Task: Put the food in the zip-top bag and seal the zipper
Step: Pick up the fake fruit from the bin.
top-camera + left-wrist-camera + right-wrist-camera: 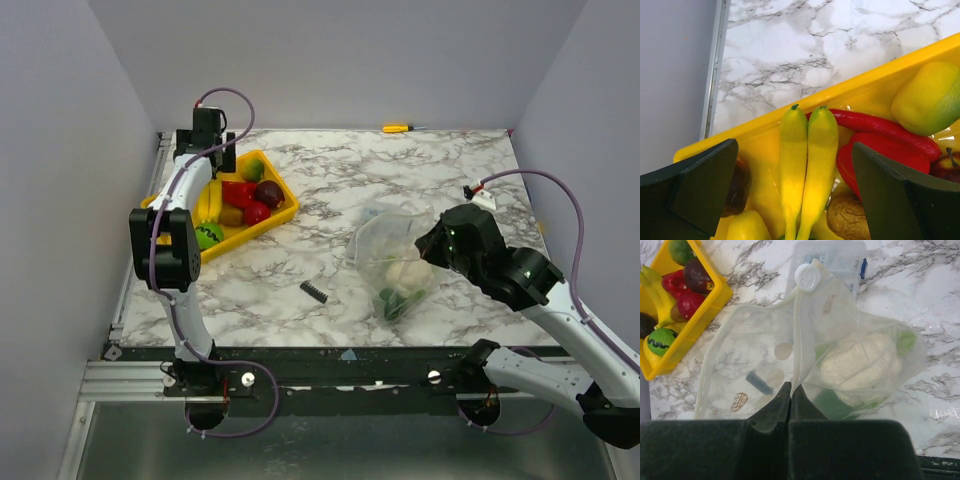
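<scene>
The clear zip-top bag (383, 243) lies at mid-table with a white cauliflower (411, 272) and a green piece (392, 304) inside. My right gripper (791, 390) is shut on the bag's zipper strip (797, 335), with the cauliflower (860, 367) below it inside the bag (745, 345). My left gripper (802, 192) is open above the yellow tray (865, 85), straddling two long yellow pieces (807, 160). A red piece (880, 145) and a yellow-green piece (932, 97) lie to their right. In the top view the left gripper (212, 150) hangs over the tray's far end.
The yellow tray (282, 215) at the left holds several food pieces, red, green, yellow and dark purple. A small black spring-like part (313, 291) lies between the tray and the bag. A yellow-handled tool (397, 128) lies at the back edge. Grey walls enclose the table.
</scene>
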Controlling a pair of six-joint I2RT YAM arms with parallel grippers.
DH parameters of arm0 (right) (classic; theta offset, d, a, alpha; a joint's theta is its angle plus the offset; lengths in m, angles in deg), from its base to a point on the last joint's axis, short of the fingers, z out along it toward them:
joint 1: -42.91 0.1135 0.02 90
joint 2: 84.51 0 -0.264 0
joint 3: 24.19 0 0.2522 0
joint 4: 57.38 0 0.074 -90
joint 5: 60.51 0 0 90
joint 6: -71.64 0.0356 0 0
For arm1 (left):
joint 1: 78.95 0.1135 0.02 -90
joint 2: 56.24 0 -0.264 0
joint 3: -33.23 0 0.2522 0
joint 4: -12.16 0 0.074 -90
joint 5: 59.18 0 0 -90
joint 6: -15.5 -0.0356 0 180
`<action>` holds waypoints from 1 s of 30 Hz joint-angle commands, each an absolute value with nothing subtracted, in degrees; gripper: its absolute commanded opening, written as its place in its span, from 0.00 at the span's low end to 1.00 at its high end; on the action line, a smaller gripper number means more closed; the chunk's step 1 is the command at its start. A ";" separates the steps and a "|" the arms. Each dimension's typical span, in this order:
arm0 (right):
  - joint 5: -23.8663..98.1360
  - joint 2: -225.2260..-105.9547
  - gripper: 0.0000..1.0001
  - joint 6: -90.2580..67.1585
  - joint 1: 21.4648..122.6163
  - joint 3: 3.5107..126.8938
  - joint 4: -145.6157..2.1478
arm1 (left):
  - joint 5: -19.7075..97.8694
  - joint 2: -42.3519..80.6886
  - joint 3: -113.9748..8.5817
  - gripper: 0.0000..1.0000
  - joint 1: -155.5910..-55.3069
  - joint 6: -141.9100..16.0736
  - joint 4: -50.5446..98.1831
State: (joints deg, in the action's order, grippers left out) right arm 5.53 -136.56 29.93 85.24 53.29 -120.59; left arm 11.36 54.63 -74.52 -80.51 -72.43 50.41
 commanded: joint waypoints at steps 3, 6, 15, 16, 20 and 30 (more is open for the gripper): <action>4.41 -136.16 0.00 28.78 85.57 55.28 -120.78 | 14.71 62.48 -85.13 0.99 -80.06 -79.24 58.59; 3.79 -136.05 0.00 28.56 85.58 55.54 -121.14 | 17.80 65.55 -89.87 0.99 -79.48 -78.75 61.89; 4.31 -137.24 0.00 28.39 85.61 55.49 -120.17 | 20.28 74.18 -100.76 0.98 -77.93 -77.16 72.14; 4.30 -137.25 0.00 28.39 85.60 55.40 -119.99 | 20.00 75.02 -101.28 0.98 -77.89 -77.18 73.02; 4.64 -137.77 0.00 28.39 85.57 55.22 -119.63 | 19.07 76.16 -100.98 0.99 -77.22 -75.85 73.36; 5.14 -138.82 0.00 28.03 85.60 55.74 -119.41 | 19.66 79.96 -107.04 0.92 -77.09 -76.11 77.30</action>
